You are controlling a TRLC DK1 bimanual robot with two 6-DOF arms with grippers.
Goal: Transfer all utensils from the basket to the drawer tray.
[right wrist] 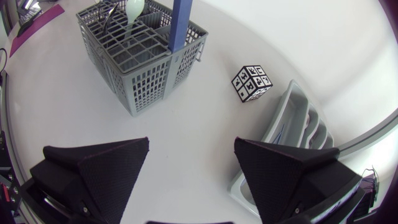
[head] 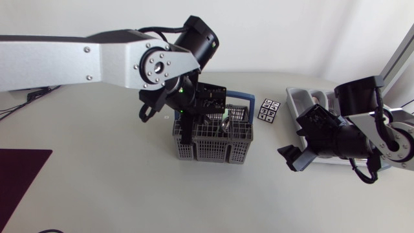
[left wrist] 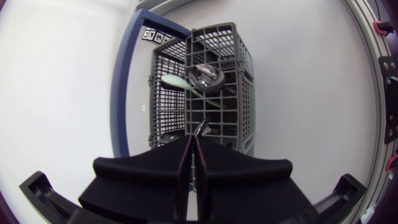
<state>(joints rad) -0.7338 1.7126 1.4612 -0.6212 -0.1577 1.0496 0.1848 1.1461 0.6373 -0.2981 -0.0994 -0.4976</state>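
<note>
The grey wire basket (head: 223, 144) with a blue handle (head: 244, 98) stands mid-table. My left gripper (head: 187, 127) is above its left part. In the left wrist view the left gripper (left wrist: 193, 144) has its fingers pressed together, shut on a thin dark utensil (left wrist: 200, 127) whose end sticks out past the tips. Further along the basket (left wrist: 233, 106) lie a shiny metal spoon (left wrist: 206, 76) and a pale green spoon (left wrist: 176, 81). My right gripper (head: 292, 157) hangs open and empty between basket and grey drawer tray (head: 299, 98). The right wrist view shows the basket (right wrist: 134, 68), the green spoon (right wrist: 134, 9) and the tray (right wrist: 297, 121).
A black-and-white marker cube (head: 269, 110) sits between basket and tray, also seen ahead of the right gripper (right wrist: 193, 168) as the cube (right wrist: 252, 83). A dark purple mat (head: 19, 171) lies at the table's left front. Bare tabletop surrounds the basket.
</note>
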